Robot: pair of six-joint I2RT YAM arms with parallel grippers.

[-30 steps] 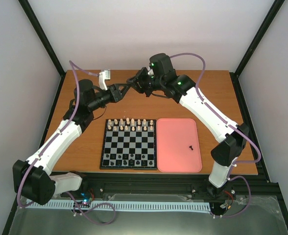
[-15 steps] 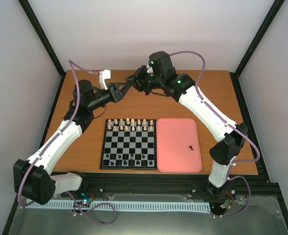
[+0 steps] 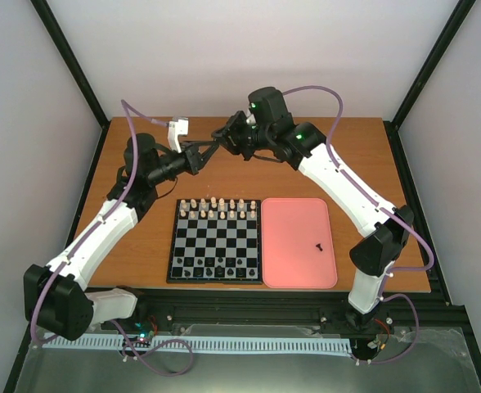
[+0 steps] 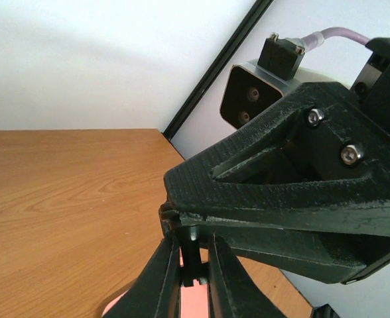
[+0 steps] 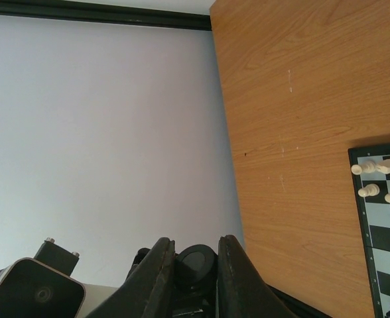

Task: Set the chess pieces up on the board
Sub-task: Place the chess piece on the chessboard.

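hovering tip to tip beyond the board [image 3: 215, 241]: left gripper [image 3: 203, 154], right gripper [image 3: 224, 137]; one stray black piece [image 3: 318, 245] on the pink tray [image 3: 299, 270] beside the board. left wrist: fingers [image 4: 158, 285] clamped tight on one held piece [image 4: 191, 258]. right wrist: jaws narrowly round its base, plus four white pieces [image 5: 374, 179] on the board.

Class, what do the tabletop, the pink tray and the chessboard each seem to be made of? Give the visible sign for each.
Tabletop: wood or wood-look laminate, orange-brown with visible grain.
Pink tray: probably moulded plastic, with uniform matte colour and rounded corners.
Chessboard: unclear, perhaps plastic or printed card; flat black and grey checks.
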